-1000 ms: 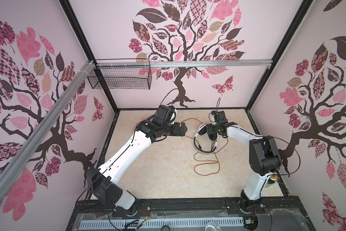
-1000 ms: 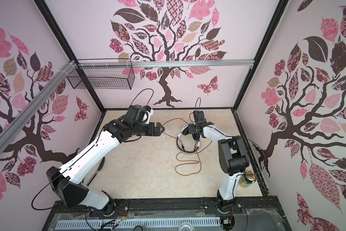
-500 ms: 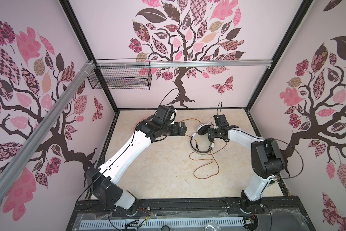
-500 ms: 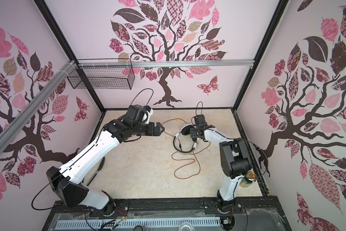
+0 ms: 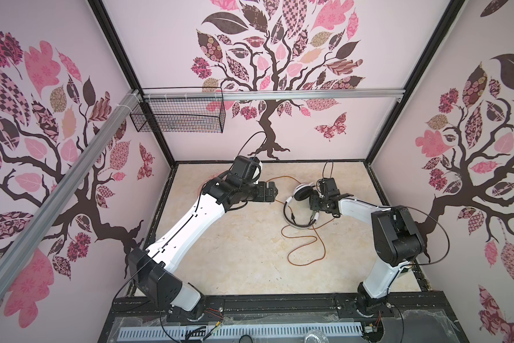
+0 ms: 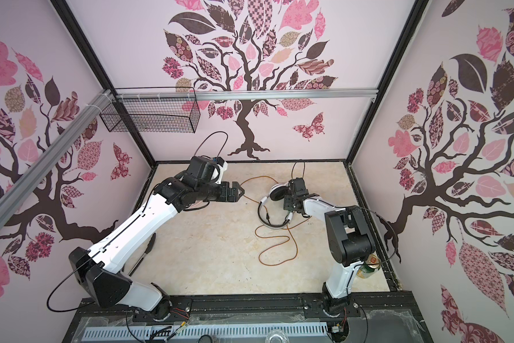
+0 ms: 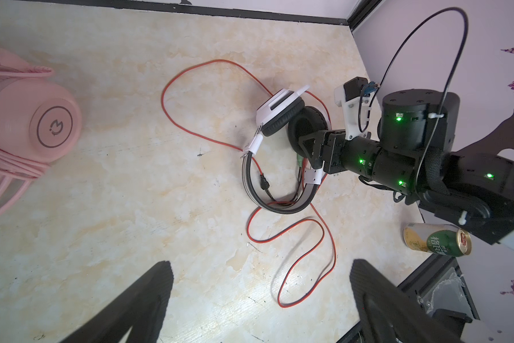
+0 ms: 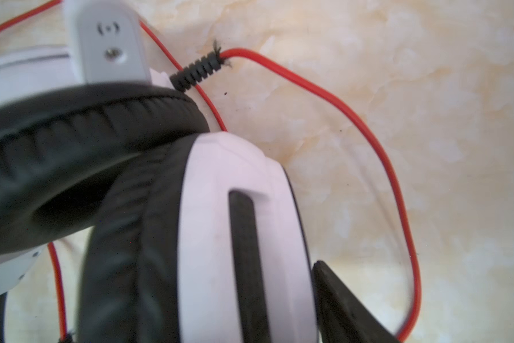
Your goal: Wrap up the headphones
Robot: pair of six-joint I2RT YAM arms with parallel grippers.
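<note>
White headset shifted slightly left, right end effector astride its ear cup, grip unclear, left end effector open

White headset with black ear pads lies at the tabletop's 1 o'clock, its orange-red cable trailing loose toward 6 o'clock. Pink headset lies well apart, its cable bundled.

Left arm and right arm: white shells, black joints. Thin black cables loop off both wrists. Green lights dot the right; the left gripper is black.
</note>
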